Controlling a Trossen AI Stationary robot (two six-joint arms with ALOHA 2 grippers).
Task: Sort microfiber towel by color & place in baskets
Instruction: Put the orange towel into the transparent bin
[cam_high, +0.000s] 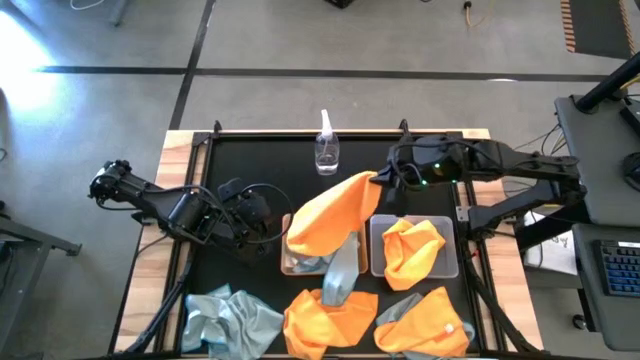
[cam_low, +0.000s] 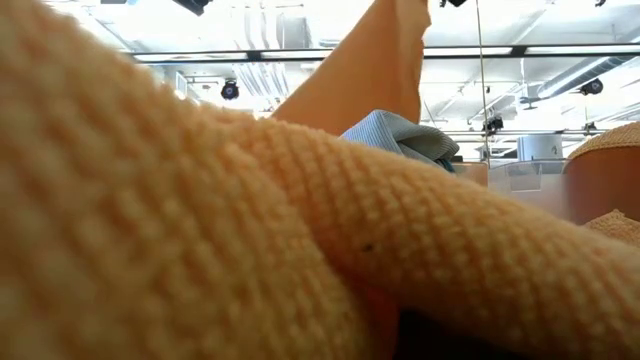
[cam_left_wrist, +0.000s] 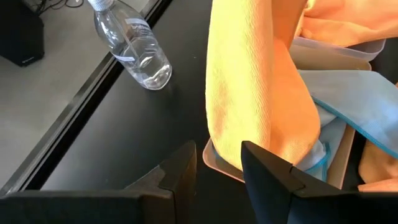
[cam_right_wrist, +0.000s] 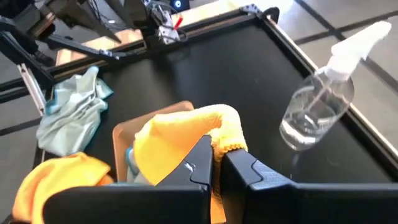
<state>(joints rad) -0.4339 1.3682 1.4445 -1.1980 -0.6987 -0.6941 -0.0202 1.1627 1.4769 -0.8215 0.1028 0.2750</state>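
Filling nearly the whole low view, an orange towel (cam_low: 250, 240) close to the lens hides the bench. From above, the right claw (cam_high: 381, 178) is clenched on a lifted orange cloth (cam_high: 330, 215) that drapes below it over the tan basket (cam_high: 290, 266), covering the blue-grey cloth (cam_left_wrist: 348, 112) inside. The left claw (cam_high: 268, 218), released, waits just beside that basket. A spray bottle (cam_high: 326, 147) stands near the right claw.

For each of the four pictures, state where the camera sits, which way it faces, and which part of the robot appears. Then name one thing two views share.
High view: above the table, facing straight down; both arms show, right gripper shut on a hanging orange towel.
Low view: table height, facing level; an orange cloth fills it; no robot part identifiable.
Left wrist view: on the left arm, facing the tan basket; left gripper open.
Right wrist view: on the right arm; its fingers pinch the towel.
Shared: the spray bottle shows in the high and wrist views.
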